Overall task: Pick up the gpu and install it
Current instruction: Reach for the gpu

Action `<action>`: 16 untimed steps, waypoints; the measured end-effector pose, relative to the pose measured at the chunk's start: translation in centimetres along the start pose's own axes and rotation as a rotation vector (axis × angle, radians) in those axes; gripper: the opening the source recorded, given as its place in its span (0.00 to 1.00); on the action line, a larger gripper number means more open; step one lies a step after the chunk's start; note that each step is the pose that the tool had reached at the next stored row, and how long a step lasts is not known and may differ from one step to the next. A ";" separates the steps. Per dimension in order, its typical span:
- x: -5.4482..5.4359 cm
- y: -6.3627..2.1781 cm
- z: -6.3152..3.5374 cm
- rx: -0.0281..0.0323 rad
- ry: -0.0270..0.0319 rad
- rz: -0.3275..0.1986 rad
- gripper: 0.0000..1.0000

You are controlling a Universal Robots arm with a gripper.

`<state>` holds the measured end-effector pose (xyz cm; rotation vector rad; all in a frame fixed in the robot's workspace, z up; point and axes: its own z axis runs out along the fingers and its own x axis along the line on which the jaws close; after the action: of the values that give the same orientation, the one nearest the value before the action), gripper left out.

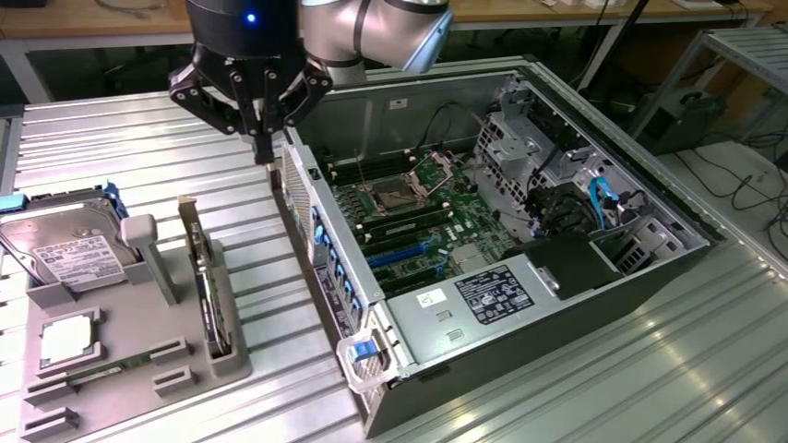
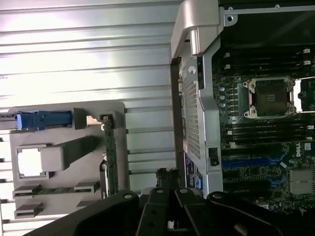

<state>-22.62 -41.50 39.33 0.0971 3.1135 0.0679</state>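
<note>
Exterior view: the gripper (image 1: 262,148), pinched closed on nothing, hangs beside the rear wall of the open computer case (image 1: 308,212). The gpu (image 1: 212,286) stands on edge in the gray fixture (image 1: 124,318), well apart from it toward the exterior view's left, near 1 hard drive (image 1: 62,245).

Wrist view: the gpu (image 2: 110,157) shows edge-on in the fixture (image 2: 64,110), and bare ribbed table (image 2: 88,59) lies between it and the computer case (image 2: 197,108).

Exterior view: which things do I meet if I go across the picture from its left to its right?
hard drive → gpu → processor socket → blue cable

Bright light, white glare on the ribbed table (image 2: 74,59), darker shadow inside the case (image 2: 197,24)
</note>
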 end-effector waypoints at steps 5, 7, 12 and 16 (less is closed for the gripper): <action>0.4 -0.28 -0.02 -0.0001 0.0001 -0.004 0.11; 0.5 -0.38 -0.03 -0.0001 0.0003 -0.005 0.11; 0.9 -0.63 -0.05 -0.0003 0.0004 -0.010 0.11; 1.2 -0.80 -0.06 -0.0003 0.0005 -0.012 0.11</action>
<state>-23.84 -42.23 39.33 0.0784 3.1143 0.0681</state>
